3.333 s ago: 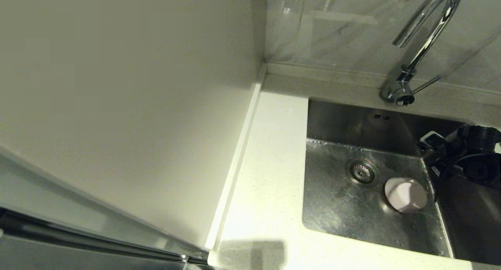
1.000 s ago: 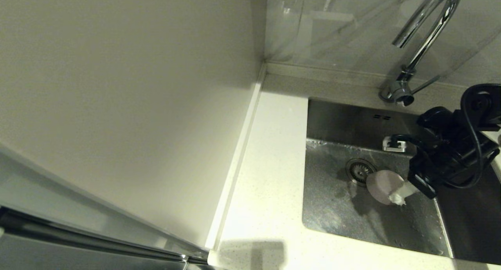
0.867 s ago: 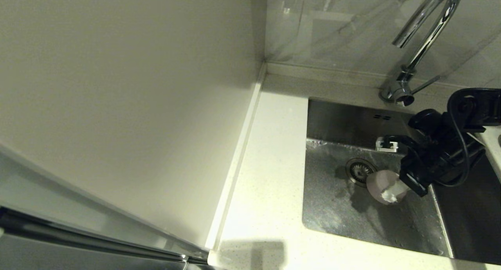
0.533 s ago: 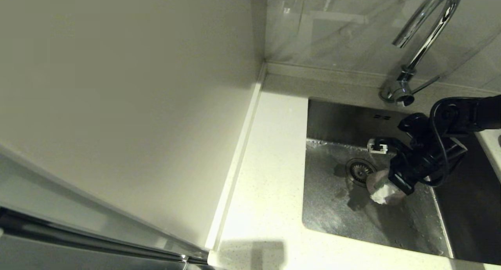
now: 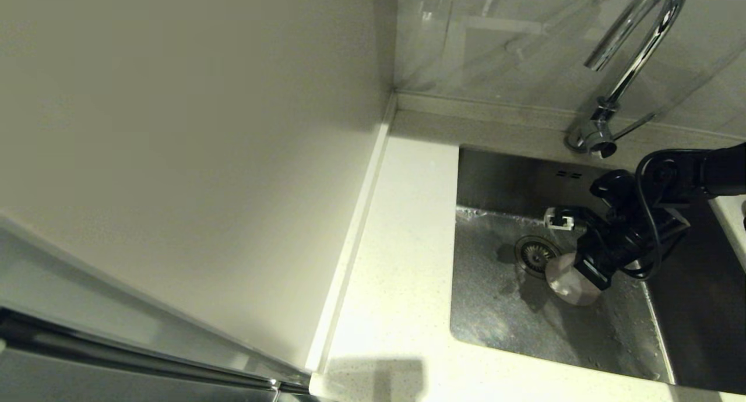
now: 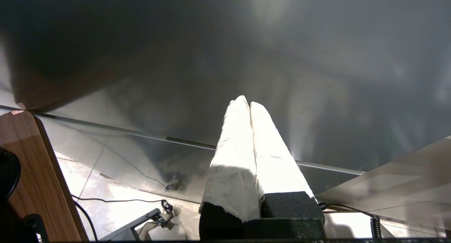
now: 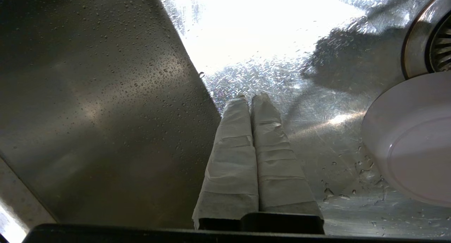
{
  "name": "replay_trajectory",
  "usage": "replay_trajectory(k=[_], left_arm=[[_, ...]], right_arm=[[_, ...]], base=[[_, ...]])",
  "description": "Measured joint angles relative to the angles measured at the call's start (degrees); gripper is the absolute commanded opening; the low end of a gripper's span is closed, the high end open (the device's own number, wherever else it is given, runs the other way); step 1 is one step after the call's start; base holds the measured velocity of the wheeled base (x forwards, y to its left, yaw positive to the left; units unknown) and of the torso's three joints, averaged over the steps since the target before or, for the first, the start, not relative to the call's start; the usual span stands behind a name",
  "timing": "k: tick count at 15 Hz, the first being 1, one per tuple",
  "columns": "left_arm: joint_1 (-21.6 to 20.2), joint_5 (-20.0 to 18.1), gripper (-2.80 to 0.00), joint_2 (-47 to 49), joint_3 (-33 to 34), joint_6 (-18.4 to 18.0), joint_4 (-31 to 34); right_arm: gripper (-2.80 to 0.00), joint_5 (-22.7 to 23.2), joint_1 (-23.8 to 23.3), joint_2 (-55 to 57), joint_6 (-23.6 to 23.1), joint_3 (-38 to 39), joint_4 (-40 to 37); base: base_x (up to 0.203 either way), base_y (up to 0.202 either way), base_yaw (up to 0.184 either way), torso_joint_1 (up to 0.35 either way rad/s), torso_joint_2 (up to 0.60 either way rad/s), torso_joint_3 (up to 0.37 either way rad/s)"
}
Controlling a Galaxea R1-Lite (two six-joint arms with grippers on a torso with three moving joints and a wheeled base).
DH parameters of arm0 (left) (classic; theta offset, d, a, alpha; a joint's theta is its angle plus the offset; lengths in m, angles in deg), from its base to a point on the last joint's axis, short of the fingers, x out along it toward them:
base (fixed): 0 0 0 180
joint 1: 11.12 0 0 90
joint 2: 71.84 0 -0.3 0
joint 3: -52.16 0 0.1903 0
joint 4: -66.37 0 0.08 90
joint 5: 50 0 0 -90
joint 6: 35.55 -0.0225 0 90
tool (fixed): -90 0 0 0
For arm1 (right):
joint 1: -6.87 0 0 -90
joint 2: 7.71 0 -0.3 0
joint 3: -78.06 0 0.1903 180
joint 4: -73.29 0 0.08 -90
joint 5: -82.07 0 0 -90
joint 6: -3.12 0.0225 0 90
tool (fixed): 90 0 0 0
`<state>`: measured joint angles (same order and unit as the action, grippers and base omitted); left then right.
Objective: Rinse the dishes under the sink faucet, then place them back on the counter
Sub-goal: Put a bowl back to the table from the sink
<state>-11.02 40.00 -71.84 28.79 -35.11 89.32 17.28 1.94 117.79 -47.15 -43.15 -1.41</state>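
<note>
One dish shows, the pale pink bowl (image 5: 566, 282), lying on the floor of the sink (image 5: 501, 314) right beside the round drain (image 5: 535, 253). The blue-white and yellow-green bowls are out of view. My right arm (image 5: 626, 233) reaches down into the sink from the right and covers the bowl's right edge. In the right wrist view my right gripper (image 7: 251, 97) is shut with nothing between its taped fingers; its tips sit near the wet sink floor, beside the pink bowl (image 7: 412, 141). The faucet (image 5: 632, 52) arches above the sink's back edge; no water runs.
The speckled counter (image 5: 402, 244) runs along the sink's left side, against a cream wall panel (image 5: 192, 157). The faucet's side lever (image 5: 636, 124) points right. My left gripper (image 6: 245, 103) is parked out of the head view, shut, before a dark steel panel.
My right arm has come into the sink from the right and moved left toward the drain. The pink bowl has shifted from the right wall to the drain's edge.
</note>
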Motion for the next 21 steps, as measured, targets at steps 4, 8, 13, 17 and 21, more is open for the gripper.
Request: replay_trajectory(k=[4, 8, 13, 17, 21], left_arm=[[0.0, 0.0, -2.8, 0.0, 0.0, 0.0, 0.0], [0.0, 0.0, -2.8, 0.0, 0.0, 0.0, 0.0], [0.0, 0.0, -2.8, 0.0, 0.0, 0.0, 0.0], [0.0, 0.0, -2.8, 0.0, 0.0, 0.0, 0.0], [0.0, 0.0, -2.8, 0.0, 0.0, 0.0, 0.0]], right_arm=[[0.0, -1.5, 0.4, 0.2, 0.0, 0.0, 0.9], [0.0, -3.8, 1.0, 0.8, -0.2, 2.0, 7.6], [0.0, -9.2, 2.3, 3.4, -5.0, 13.8, 36.2], [0.0, -11.9, 2.6, 7.6, -9.5, 15.9, 54.6], [0.0, -13.7, 2.4, 10.5, -10.9, 12.1, 56.0]], base=[[0.0, 0.0, 0.0, 0.0, 0.0, 0.0], [0.0, 0.0, 0.0, 0.0, 0.0, 0.0], [0.0, 0.0, 0.0, 0.0, 0.0, 0.0], [0.0, 0.0, 0.0, 0.0, 0.0, 0.0], [0.0, 0.0, 0.0, 0.0, 0.0, 0.0]])
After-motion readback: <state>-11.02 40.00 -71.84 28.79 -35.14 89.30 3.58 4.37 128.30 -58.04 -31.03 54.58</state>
